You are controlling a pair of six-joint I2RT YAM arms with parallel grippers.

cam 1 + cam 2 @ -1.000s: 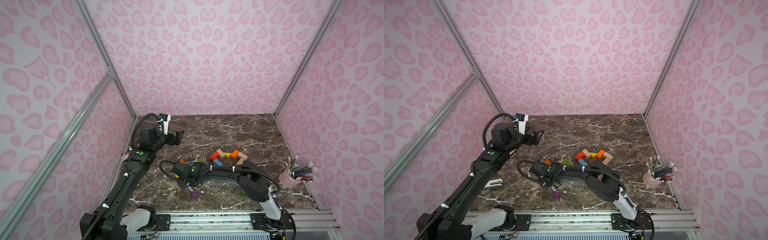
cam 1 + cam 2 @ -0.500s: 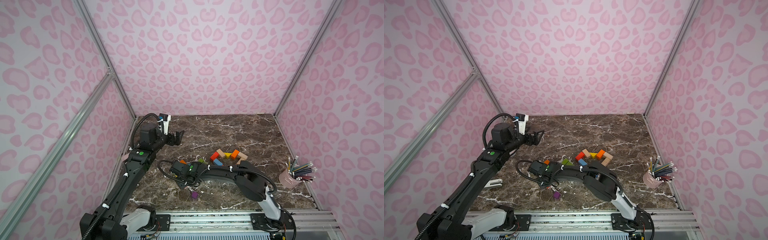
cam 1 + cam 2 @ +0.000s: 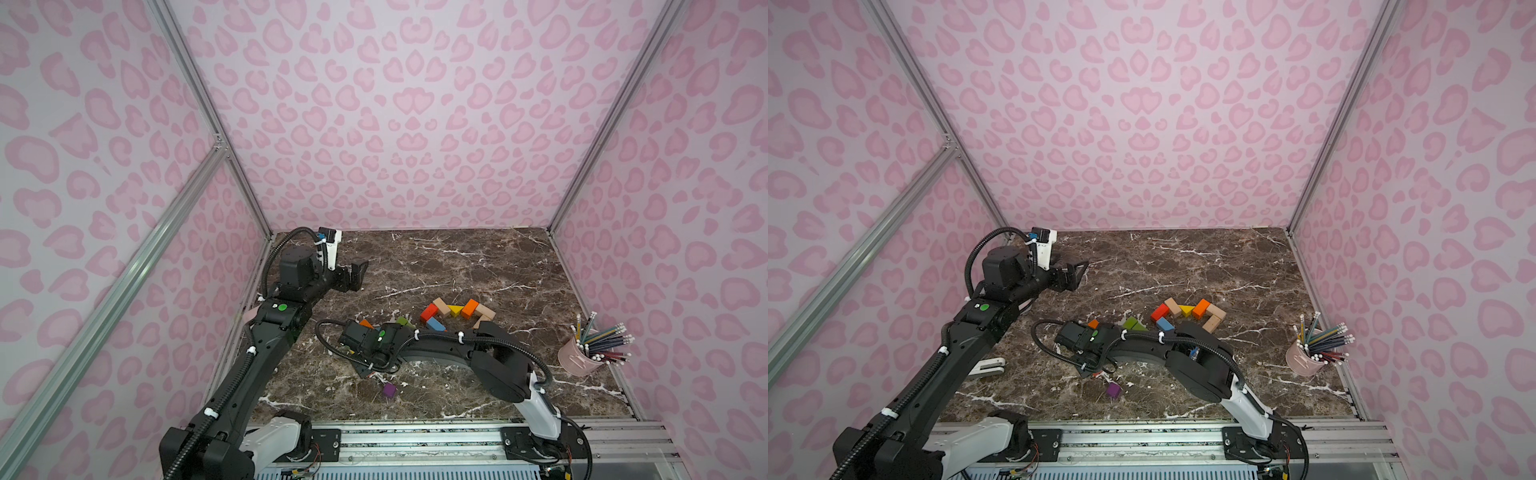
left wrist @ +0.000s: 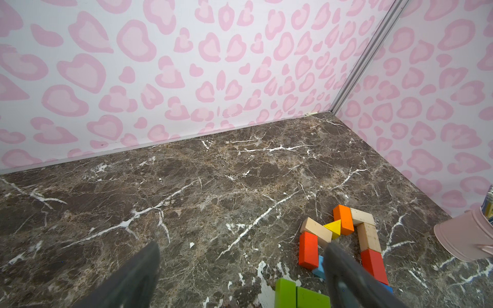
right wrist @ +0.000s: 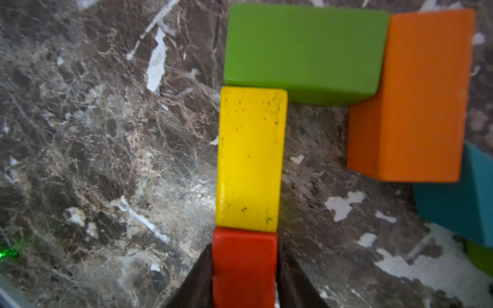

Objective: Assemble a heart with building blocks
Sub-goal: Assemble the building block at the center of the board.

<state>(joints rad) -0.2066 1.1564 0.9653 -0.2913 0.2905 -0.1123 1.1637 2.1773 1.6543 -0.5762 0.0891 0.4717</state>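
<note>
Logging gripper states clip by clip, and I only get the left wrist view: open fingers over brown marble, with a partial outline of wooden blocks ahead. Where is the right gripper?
Observer: The right gripper is low over the marble, with one finger on each side of a red rectangular wooden block.
Operator: Is it gripped or released?
Observer: I cannot tell. The jaws sit close against the block's sides, and its end meets a yellow rectangular wooden block.
Operator: Any stray pieces I can't see?
Observer: A small purple wooden cube lies alone, nearer the aluminium front rail.
</note>
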